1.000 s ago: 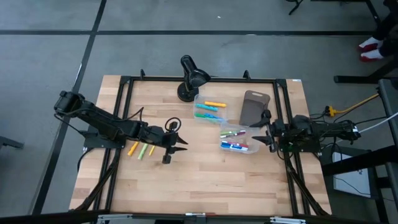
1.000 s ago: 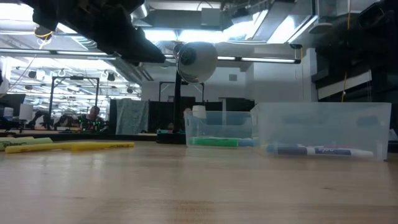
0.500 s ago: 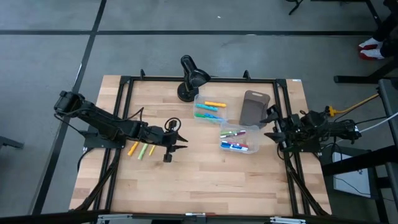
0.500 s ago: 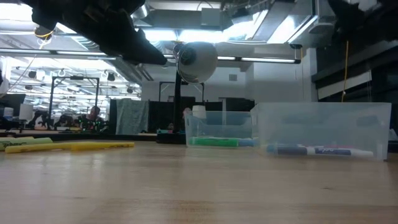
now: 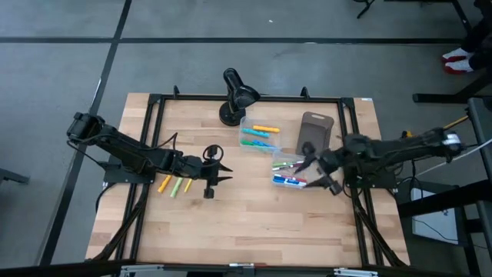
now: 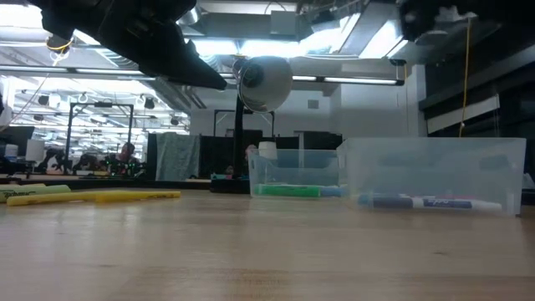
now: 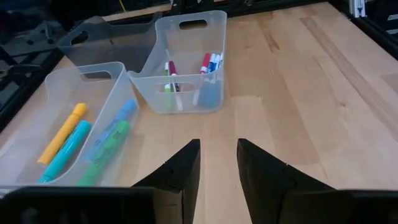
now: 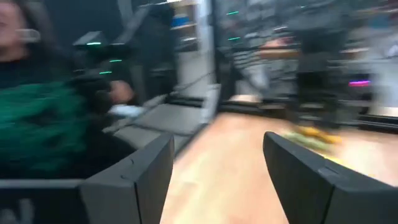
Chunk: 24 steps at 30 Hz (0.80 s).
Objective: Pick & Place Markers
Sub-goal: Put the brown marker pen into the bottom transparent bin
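Left gripper (image 5: 214,173) is hovering half-open, empty, beside loose markers (image 5: 175,185) on the table; right gripper (image 5: 317,171) (partly open) is empty. Light, stiff, slippery barrels probably: grasp mid-length.

1. You see the left arm (image 5: 127,156): black, slender jointed links, with thin dark cables looping beside its wrist.
2. Your left gripper (image 7: 217,163) has two matte black wedge-shaped fingers (image 7: 180,171).
3. You see the right arm (image 5: 400,150): black links, pale fitting at its outer end.
4. Your right gripper (image 8: 217,174) shows broad dark grey fingers (image 8: 140,174).
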{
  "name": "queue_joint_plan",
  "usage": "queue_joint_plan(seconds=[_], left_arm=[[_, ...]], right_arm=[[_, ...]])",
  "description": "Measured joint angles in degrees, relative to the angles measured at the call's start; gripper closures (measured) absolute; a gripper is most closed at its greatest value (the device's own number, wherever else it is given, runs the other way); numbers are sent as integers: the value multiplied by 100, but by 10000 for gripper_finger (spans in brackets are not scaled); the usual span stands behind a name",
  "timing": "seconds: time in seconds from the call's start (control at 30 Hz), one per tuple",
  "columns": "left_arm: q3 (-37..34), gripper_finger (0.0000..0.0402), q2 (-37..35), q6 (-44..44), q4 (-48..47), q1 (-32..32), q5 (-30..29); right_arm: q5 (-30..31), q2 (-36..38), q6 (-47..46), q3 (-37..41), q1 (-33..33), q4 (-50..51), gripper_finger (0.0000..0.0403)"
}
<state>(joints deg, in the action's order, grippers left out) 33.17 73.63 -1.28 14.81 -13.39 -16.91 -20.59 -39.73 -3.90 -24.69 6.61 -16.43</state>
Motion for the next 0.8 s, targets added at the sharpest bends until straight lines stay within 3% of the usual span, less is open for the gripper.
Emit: queue_joint_plan(seconds=[0.13, 0.23, 0.5, 0.8], left_arm=[[0, 298, 0, 4, -20, 0, 0], [0, 299, 2, 4, -46, 0, 0], [0, 302, 2, 4, -182, 0, 2], [0, 302, 2, -52, -219, 0, 1]], right_arm=[[-777, -1075, -440, -374, 344, -1307, 159], [-963, -1703, -746, -613, 592, -1856, 159], [-910, -3000, -792, -1302, 1072, -1903, 159], [-897, -4273, -1663, -1932, 1328, -1881, 159]])
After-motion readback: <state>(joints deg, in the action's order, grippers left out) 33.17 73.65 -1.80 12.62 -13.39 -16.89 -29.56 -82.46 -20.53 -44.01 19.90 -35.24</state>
